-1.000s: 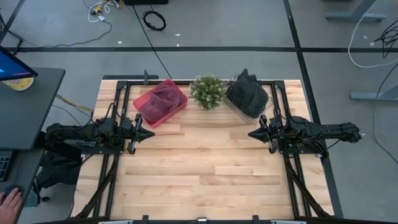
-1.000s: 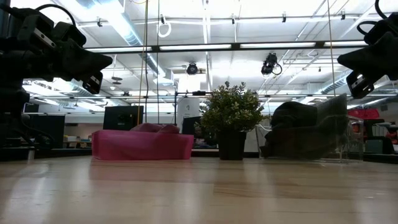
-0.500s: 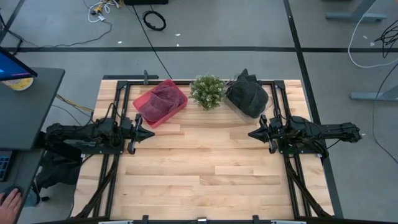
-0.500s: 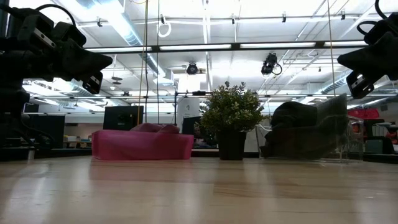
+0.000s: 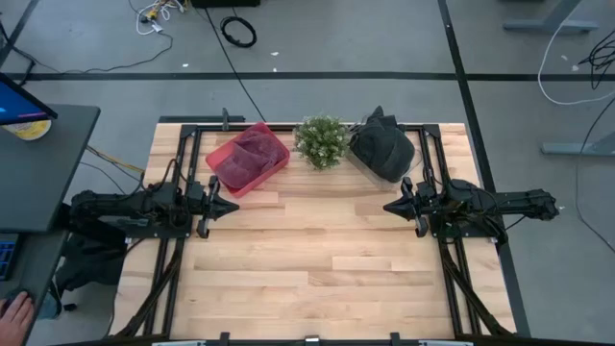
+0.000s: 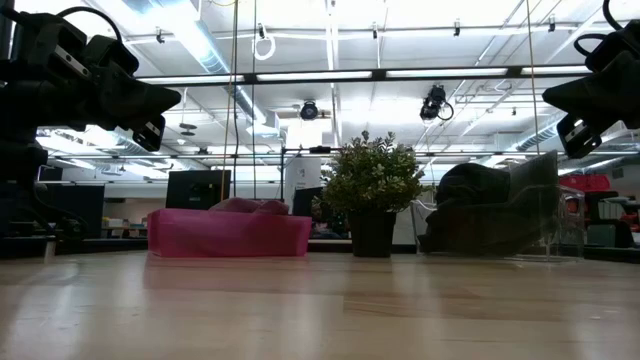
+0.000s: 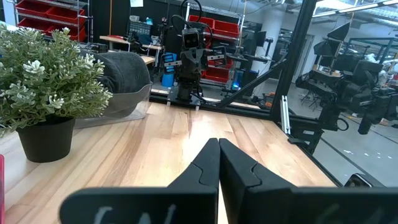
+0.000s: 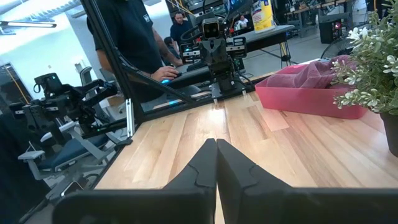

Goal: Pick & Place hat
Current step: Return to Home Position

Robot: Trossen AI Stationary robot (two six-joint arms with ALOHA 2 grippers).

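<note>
Sorting looks done: red cap lies in the red bin (image 6: 228, 235), black cap (image 5: 381, 149) in the transparent bin (image 6: 535, 190), both at the worktop's (image 5: 317, 259) far edge, either side of a plant (image 5: 321, 141). Left gripper (image 5: 229, 205) at the left edge, right gripper (image 5: 392, 206) at the right edge — both pinched closed, empty. No cap lies loose to move.

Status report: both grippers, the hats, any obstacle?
Left gripper shut, empty, over left side of table. Right gripper shut, empty, over right side. Red hat in red bin, black hat in transparent bin. Plant between bins, blocking nothing.
</note>
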